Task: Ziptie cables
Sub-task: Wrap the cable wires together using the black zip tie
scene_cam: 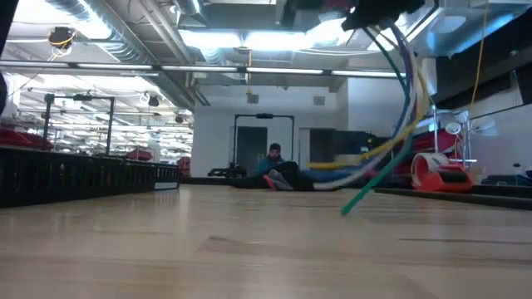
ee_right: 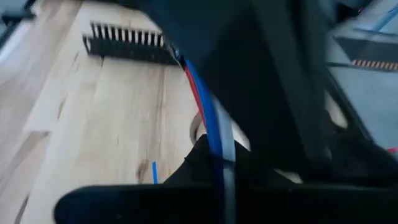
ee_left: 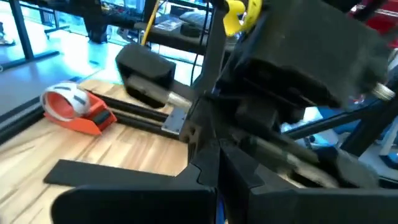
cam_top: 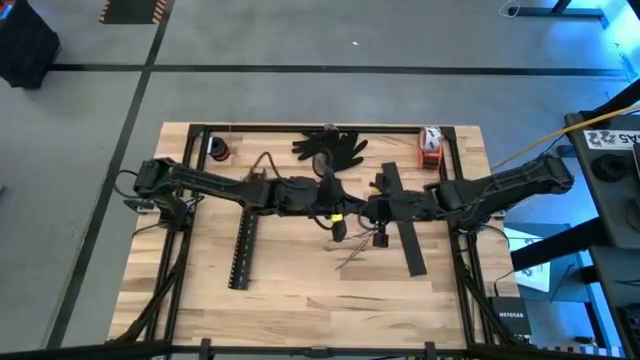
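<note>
The cables (scene_cam: 409, 100), a bundle of white, blue, yellow and green wires, hang in a curve above the table's middle (cam_top: 343, 228). My left gripper (cam_top: 336, 206) and my right gripper (cam_top: 376, 211) meet tip to tip over them, both shut. In the right wrist view, blue, red and white wires (ee_right: 210, 124) run down between my right gripper's fingers (ee_right: 221, 186). In the left wrist view, a blue sliver shows between my left gripper's fingers (ee_left: 216, 190). The bundle's green end (scene_cam: 349, 206) hangs just above the wood. My left gripper is shut with a thin blue wire (ee_left: 216, 208) showing between its fingers; its own fingers hide the rest of the hold. It comes almost level from the table's left. My right gripper pinches the bundle (ee_right: 217, 163) between its two fingers, slanting down from the table's right. The wires run along the gap and hang slack below it, lifted off the table.
A black slotted channel (cam_top: 242, 250) lies left of centre and a flat black strip (cam_top: 405, 228) right of centre. Black gloves (cam_top: 330, 148) and an orange tape dispenser (cam_top: 430, 146) sit at the far edge. Thin wire ends hang near the middle.
</note>
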{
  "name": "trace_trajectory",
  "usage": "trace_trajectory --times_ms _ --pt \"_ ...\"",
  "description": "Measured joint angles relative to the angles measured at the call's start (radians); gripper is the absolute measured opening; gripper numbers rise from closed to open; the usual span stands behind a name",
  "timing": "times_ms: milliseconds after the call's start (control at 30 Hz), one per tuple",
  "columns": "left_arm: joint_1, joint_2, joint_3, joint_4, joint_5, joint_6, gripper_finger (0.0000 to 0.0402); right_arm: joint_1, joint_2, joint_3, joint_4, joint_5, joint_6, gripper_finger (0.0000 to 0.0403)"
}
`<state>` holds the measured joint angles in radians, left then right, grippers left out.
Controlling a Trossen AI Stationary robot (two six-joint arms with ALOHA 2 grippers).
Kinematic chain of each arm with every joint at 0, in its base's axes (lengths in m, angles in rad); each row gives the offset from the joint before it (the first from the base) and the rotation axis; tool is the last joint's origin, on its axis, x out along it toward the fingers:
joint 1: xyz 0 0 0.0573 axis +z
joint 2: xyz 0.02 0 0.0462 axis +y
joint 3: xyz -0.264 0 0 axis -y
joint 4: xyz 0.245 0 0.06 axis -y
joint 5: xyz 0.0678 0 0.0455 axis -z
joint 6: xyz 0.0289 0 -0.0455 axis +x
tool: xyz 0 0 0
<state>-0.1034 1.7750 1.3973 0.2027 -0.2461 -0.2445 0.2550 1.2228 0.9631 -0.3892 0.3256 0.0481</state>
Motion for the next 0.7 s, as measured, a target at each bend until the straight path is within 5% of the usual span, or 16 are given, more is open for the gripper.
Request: trace_trajectory --times_ms 233,533,700 --pt "-0.007 0.054 -0.024 -0.028 0.017 -0.009 0.0 0.0 0.081 -0.023 -0.088 -0.003 0.04 0.0006" --pt "-0.007 0.061 -0.375 0.415 0.022 -0.203 0.0 -0.019 0.086 -0.18 0.155 -0.047 0.053 0.0006" --pt "0.014 0.061 -0.459 0.459 0.021 -0.246 0.0 -0.036 0.146 -0.285 0.377 -0.102 0.054 0.0006"
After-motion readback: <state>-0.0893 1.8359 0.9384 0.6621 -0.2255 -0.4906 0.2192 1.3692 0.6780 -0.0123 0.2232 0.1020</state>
